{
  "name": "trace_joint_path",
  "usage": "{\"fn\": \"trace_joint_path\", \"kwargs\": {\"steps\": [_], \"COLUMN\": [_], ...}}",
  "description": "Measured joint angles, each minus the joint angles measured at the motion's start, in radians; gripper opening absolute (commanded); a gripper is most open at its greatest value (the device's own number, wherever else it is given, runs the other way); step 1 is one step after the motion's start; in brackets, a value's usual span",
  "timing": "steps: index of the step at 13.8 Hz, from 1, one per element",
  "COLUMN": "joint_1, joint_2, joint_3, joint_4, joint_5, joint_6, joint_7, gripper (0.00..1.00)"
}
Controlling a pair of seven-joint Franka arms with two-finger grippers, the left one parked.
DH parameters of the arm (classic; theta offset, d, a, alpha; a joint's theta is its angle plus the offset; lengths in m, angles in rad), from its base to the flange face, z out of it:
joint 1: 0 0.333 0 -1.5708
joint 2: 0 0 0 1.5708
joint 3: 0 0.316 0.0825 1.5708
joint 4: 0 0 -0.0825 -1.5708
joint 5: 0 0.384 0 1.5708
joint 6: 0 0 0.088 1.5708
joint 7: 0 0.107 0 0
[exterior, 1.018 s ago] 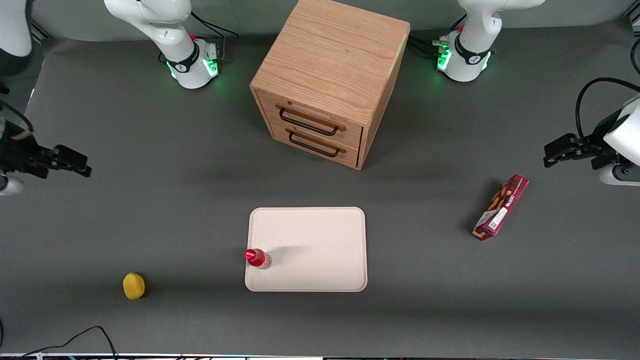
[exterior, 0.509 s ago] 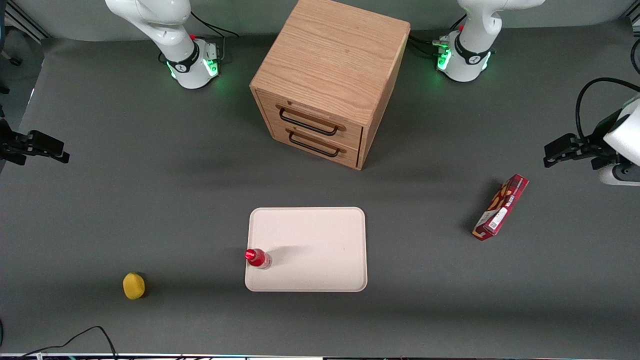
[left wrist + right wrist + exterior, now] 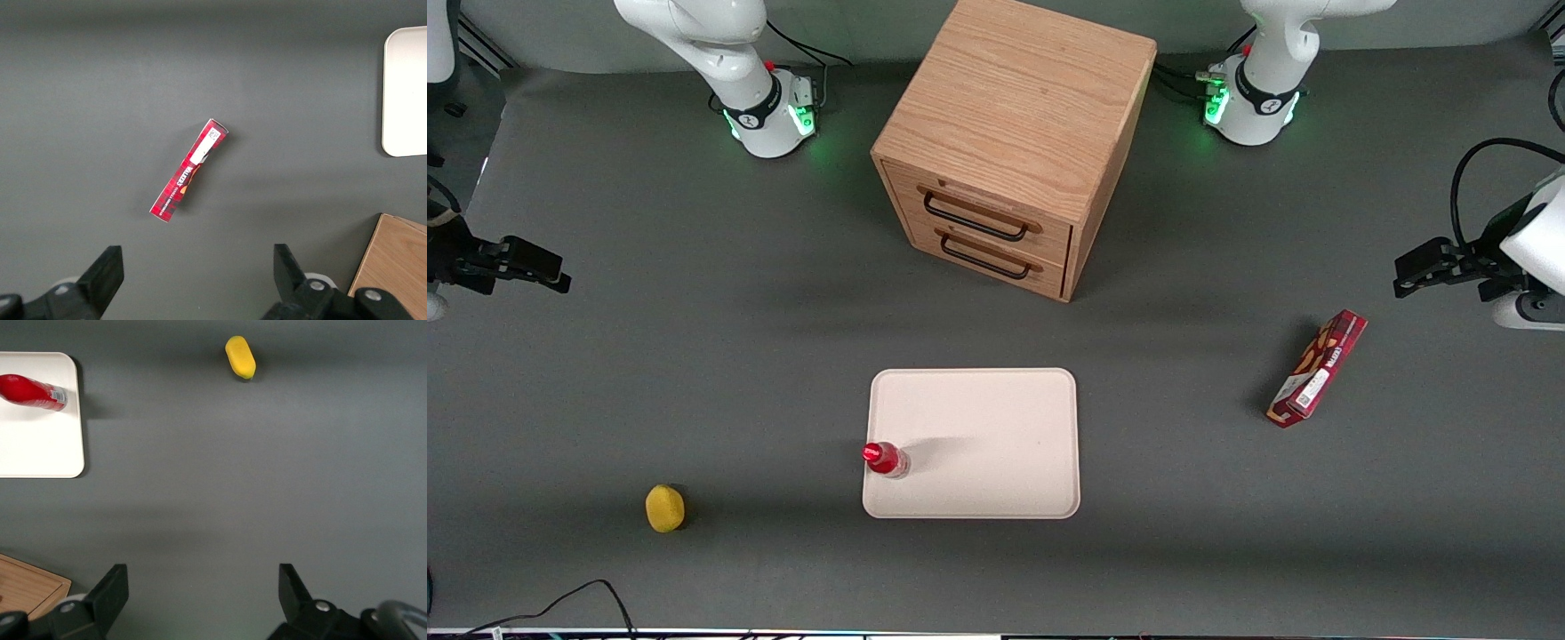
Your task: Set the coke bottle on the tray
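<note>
On the tray (image 3: 996,418): one coke bottle (image 3: 886,459), upright | table: one lemon (image 3: 664,508), one snack box (image 3: 1317,368) | gripper (image 3: 203,593): at working arm's end, fingers spread wide, holding nothing

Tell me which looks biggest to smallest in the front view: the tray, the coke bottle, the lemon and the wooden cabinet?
1. wooden cabinet
2. tray
3. and 4. coke bottle and lemon look alike.
The end effector, open, holds nothing.
</note>
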State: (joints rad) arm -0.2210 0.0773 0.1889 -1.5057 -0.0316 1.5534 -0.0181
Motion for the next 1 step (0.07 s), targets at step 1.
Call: {"fn": "trace_joint_path", "kwargs": {"steps": [1], "joint_1": [0.000], "joint_2": [0.001], "joint_3": [0.002], "joint_4": [0.000], "joint_5": [0.000], "joint_6": [0.000], "joint_7": [0.000], "gripper": [1.00]}}
